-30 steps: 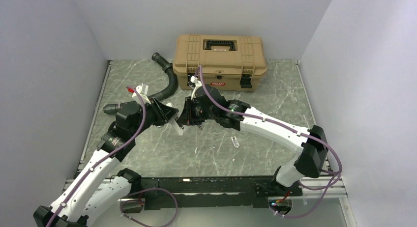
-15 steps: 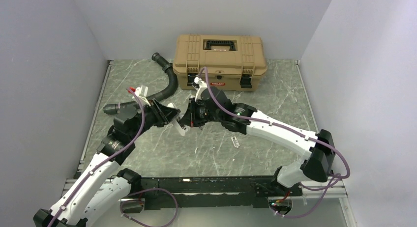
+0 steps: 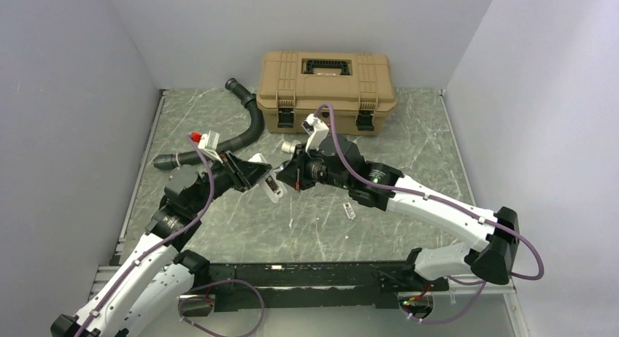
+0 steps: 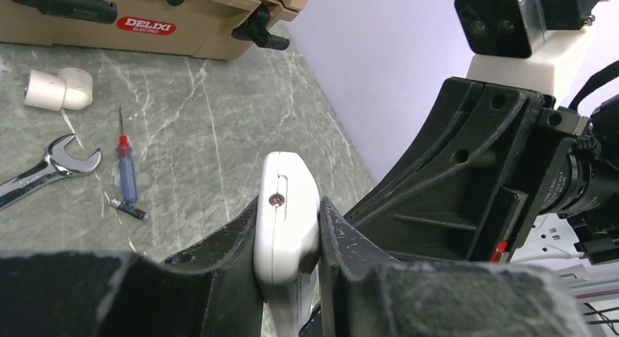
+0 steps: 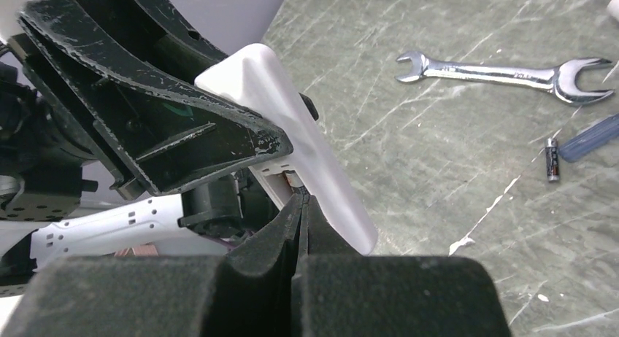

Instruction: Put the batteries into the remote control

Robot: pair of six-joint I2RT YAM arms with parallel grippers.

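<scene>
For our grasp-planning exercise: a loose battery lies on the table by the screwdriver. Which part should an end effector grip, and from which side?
Grip the battery across the middle of its round body, coming straight down from above. It lies flat on the table, so only its long sides can be pinched; the screwdriver handle sits near the middle of one long side, likely crowding a finger there.

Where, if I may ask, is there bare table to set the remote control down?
Free: the table between the toolbox and the right wall, and the near strip along the black base rail. Crowded: mid-table, by the hose, wrench and screwdriver.
</scene>
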